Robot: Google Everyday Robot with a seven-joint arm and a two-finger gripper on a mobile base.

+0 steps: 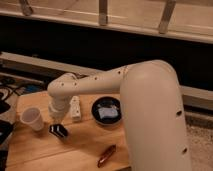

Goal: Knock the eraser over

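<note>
The eraser (59, 131) is a small black block with white stripes. It shows against the wooden table (80, 145), just right of the white paper cup (32, 119), and looks tilted; I cannot tell whether it stands, lies or is held. My gripper (55, 117) hangs from the white arm directly above and behind the eraser. The arm's wrist leaves most of the gripper in view.
A slim white bottle-like object (76, 108) lies right of the gripper. A black bowl (106, 111) holding something pale sits further right. A reddish-brown oblong object (106, 156) lies near the front edge. My large white arm (150, 115) covers the table's right side.
</note>
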